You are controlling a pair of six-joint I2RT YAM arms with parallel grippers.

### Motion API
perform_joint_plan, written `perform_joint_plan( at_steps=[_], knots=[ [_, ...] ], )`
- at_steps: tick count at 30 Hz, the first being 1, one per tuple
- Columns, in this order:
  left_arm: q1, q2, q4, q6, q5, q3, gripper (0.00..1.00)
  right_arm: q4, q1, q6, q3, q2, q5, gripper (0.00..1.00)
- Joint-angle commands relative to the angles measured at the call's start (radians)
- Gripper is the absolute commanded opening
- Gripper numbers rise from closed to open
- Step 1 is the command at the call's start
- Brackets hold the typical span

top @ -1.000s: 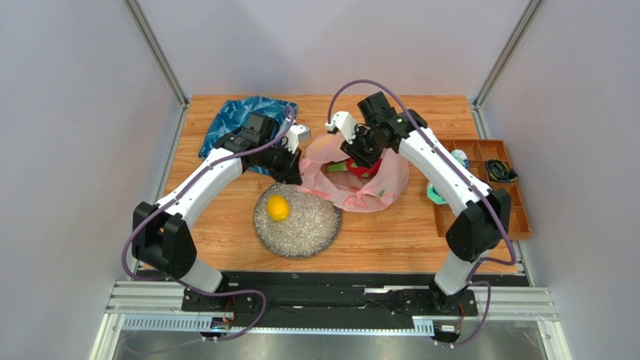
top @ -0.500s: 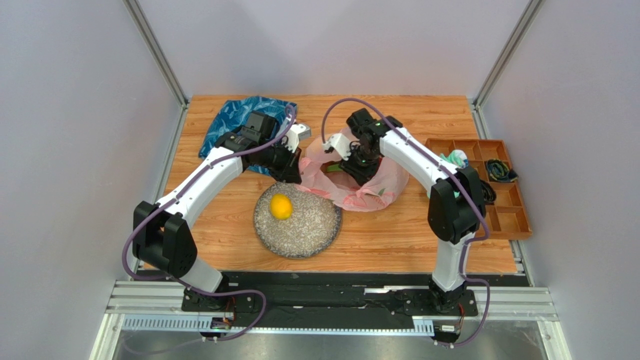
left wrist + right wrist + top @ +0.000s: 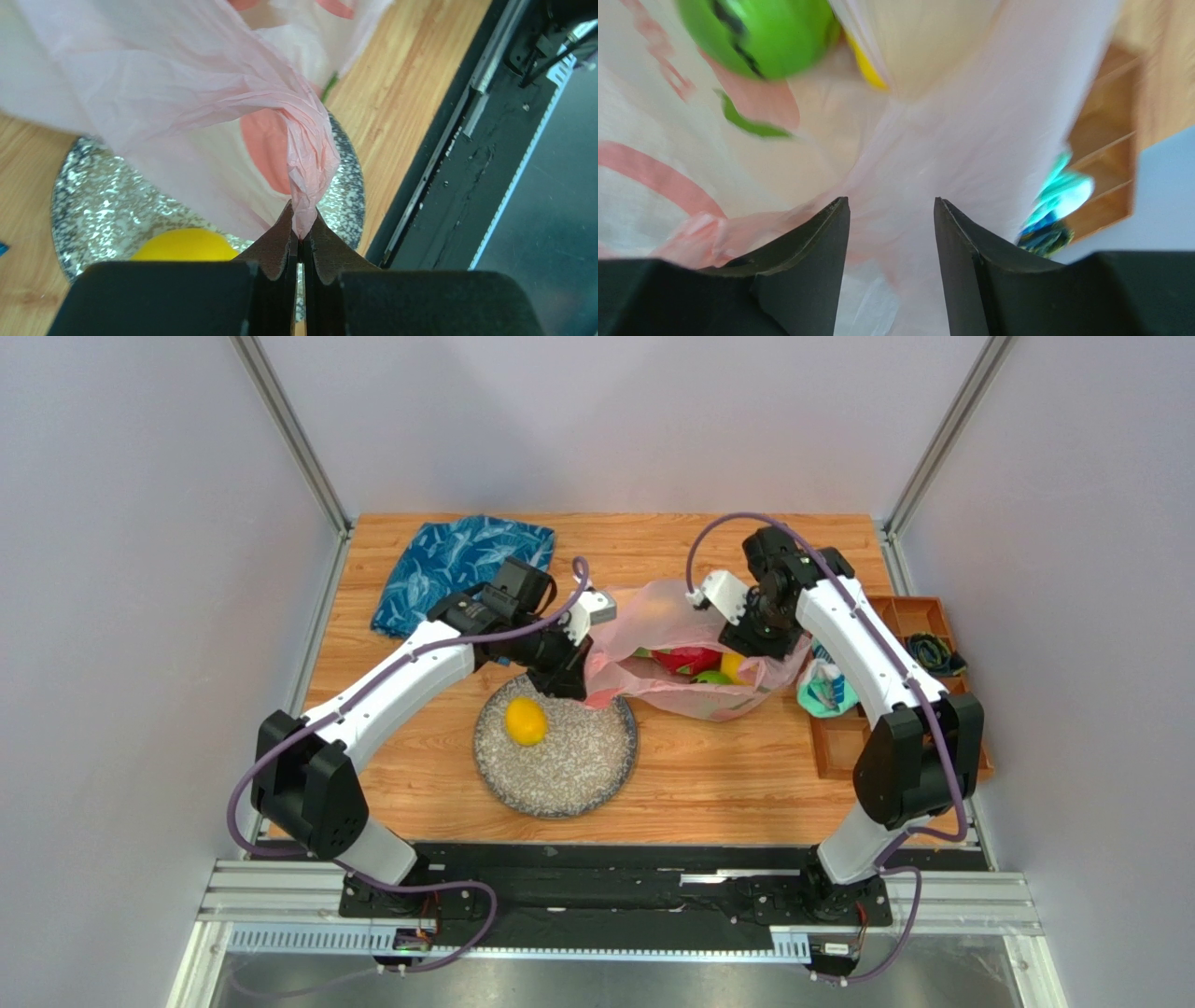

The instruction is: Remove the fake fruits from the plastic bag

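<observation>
The pink plastic bag [image 3: 701,637] lies stretched open at mid-table, its left edge over the speckled plate [image 3: 561,763]. Inside it show a red fruit [image 3: 685,661], a green fruit [image 3: 713,676] and a yellow one [image 3: 731,665]. A yellow round fruit [image 3: 525,721] sits on the plate. My left gripper [image 3: 582,669] is shut on a bunched fold of the bag [image 3: 309,161], just above the plate [image 3: 91,203] and the yellow fruit [image 3: 184,246]. My right gripper [image 3: 751,633] is open at the bag's right rim, with bag film [image 3: 934,140] between its jaws. The green fruit [image 3: 763,35] lies ahead of them.
A blue leaf-patterned cloth [image 3: 456,560] lies at the back left. An orange compartment tray [image 3: 968,742] stands at the right edge, with a teal-and-white bundle [image 3: 828,693] beside it. That bundle also shows in the right wrist view [image 3: 1057,196].
My left gripper has kept hold of the bag's edge, over the plate. My right gripper has come out of the bag's middle to its right rim. The bag is now stretched wider and shifted right.
</observation>
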Motion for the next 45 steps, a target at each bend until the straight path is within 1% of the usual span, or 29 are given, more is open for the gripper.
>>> perform_joint_plan(
  at_steps=[1, 4, 7, 8, 11, 13, 16, 17, 18, 19, 21, 22, 23, 25, 27, 28, 29, 31, 33, 34, 39, 43, 45],
  knots=[
    [-0.026, 0.006, -0.002, 0.023, 0.020, 0.022, 0.07, 0.022, 0.073, 0.054, 0.148, -0.002, -0.163, 0.53],
    [-0.026, 0.000, 0.005, 0.028, 0.001, 0.019, 0.07, 0.050, 0.136, 0.066, 0.133, -0.022, -0.241, 0.52],
    [-0.026, -0.005, 0.011, 0.028, -0.015, 0.013, 0.07, 0.094, 0.203, 0.079, 0.057, -0.031, -0.244, 0.47],
    [-0.026, -0.005, 0.013, 0.023, -0.018, 0.011, 0.07, 0.100, 0.219, 0.085, 0.022, -0.024, -0.237, 0.43],
    [-0.026, -0.012, 0.013, 0.020, -0.019, -0.002, 0.07, 0.192, 0.248, 0.146, -0.062, -0.016, -0.172, 0.37],
    [-0.026, -0.019, 0.013, 0.018, -0.021, -0.018, 0.07, 0.212, 0.253, 0.178, -0.099, -0.011, -0.123, 0.35],
    [-0.026, -0.032, 0.005, 0.026, -0.030, -0.028, 0.06, 0.171, 0.291, 0.223, -0.186, -0.065, -0.129, 0.34],
    [-0.026, -0.037, 0.005, 0.031, -0.039, -0.030, 0.06, 0.174, 0.311, 0.224, -0.225, -0.133, -0.129, 0.34],
    [-0.026, -0.038, 0.005, 0.035, -0.042, -0.031, 0.06, 0.182, 0.366, 0.221, -0.289, -0.171, -0.122, 0.34],
    [-0.026, -0.037, 0.005, 0.034, -0.042, -0.033, 0.06, 0.217, 0.394, 0.221, -0.318, -0.227, -0.091, 0.35],
    [-0.024, -0.026, 0.001, 0.031, -0.036, -0.024, 0.06, 0.266, 0.423, 0.237, -0.344, -0.254, -0.066, 0.39],
    [-0.026, -0.019, -0.008, 0.028, -0.032, -0.019, 0.06, 0.301, 0.419, 0.247, -0.332, -0.240, -0.053, 0.39],
    [-0.026, -0.002, -0.015, 0.029, -0.020, -0.007, 0.06, 0.311, 0.420, 0.253, -0.319, -0.223, -0.007, 0.39],
    [-0.026, 0.012, -0.031, 0.032, -0.010, 0.005, 0.06, 0.327, 0.393, 0.258, -0.267, -0.167, 0.024, 0.39],
    [-0.026, 0.023, -0.035, 0.043, -0.009, 0.013, 0.06, 0.334, 0.357, 0.258, -0.233, -0.137, 0.018, 0.41],
    [-0.026, 0.023, -0.036, 0.044, -0.013, 0.011, 0.06, 0.337, 0.353, 0.246, -0.211, -0.108, 0.023, 0.43],
    [-0.026, 0.023, -0.036, 0.048, -0.015, 0.008, 0.07, 0.335, 0.350, 0.238, -0.202, -0.090, 0.035, 0.48],
    [-0.024, 0.021, -0.036, 0.040, -0.016, 0.002, 0.07, 0.332, 0.346, 0.220, -0.185, -0.041, 0.056, 0.52],
    [-0.026, 0.015, -0.033, 0.031, -0.018, -0.007, 0.07, 0.334, 0.334, 0.220, -0.165, -0.013, 0.070, 0.58],
    [-0.026, 0.006, -0.027, 0.028, -0.019, -0.012, 0.07, 0.332, 0.331, 0.215, -0.161, 0.016, 0.076, 0.61],
    [-0.026, -0.006, -0.022, 0.028, -0.027, -0.025, 0.07, 0.324, 0.310, 0.183, -0.164, 0.071, 0.102, 0.65],
    [-0.026, 0.003, -0.019, 0.028, -0.023, -0.021, 0.07, 0.332, 0.299, 0.172, -0.179, 0.130, 0.158, 0.71],
    [-0.026, 0.007, -0.019, 0.025, -0.018, -0.015, 0.07, 0.332, 0.294, 0.166, -0.188, 0.160, 0.187, 0.72]
  ],
)
